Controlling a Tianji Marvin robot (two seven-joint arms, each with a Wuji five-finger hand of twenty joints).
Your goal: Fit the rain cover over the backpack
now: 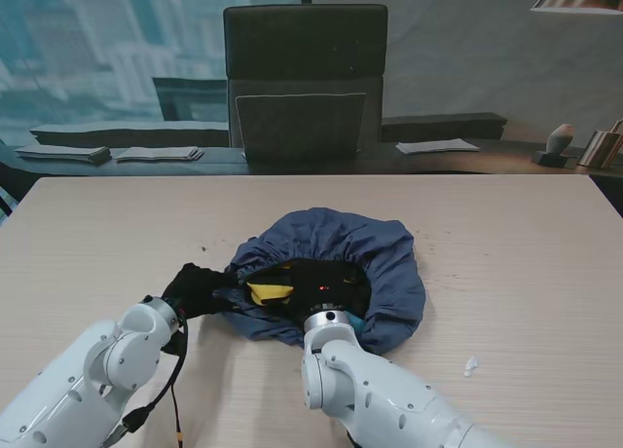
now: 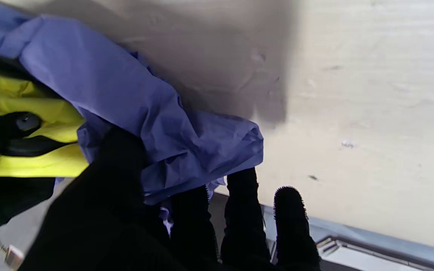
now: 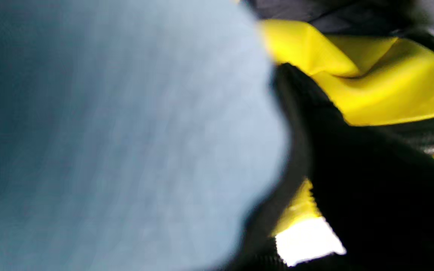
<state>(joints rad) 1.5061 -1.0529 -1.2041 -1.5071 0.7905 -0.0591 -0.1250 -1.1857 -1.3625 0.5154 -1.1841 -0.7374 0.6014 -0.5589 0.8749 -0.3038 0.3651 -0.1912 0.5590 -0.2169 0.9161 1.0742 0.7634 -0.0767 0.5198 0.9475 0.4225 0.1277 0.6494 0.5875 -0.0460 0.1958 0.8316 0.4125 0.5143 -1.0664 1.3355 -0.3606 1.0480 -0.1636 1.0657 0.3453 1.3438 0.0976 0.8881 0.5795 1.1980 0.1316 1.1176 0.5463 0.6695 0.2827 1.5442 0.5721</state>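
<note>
The blue rain cover [image 1: 341,248] lies bunched over the backpack [image 1: 271,292], whose yellow and black fabric shows through the cover's opening on the side nearer to me. My black-gloved left hand [image 1: 195,289] is at the cover's left edge. In the left wrist view the thumb and fingers [image 2: 239,210] pinch the rim of the rain cover [image 2: 145,113] beside the yellow backpack [image 2: 25,124]. My right hand [image 1: 339,294] reaches into the opening from the near side, mostly hidden. The right wrist view is blurred: the blue rain cover [image 3: 119,135], the yellow backpack fabric [image 3: 371,86] and a dark glove shape [image 3: 360,180].
The pale wooden table [image 1: 506,263] holds a small white scrap [image 1: 471,366] near my right arm. A dark chair [image 1: 305,78] stands beyond the far edge. A cable [image 1: 175,390] hangs from my left wrist.
</note>
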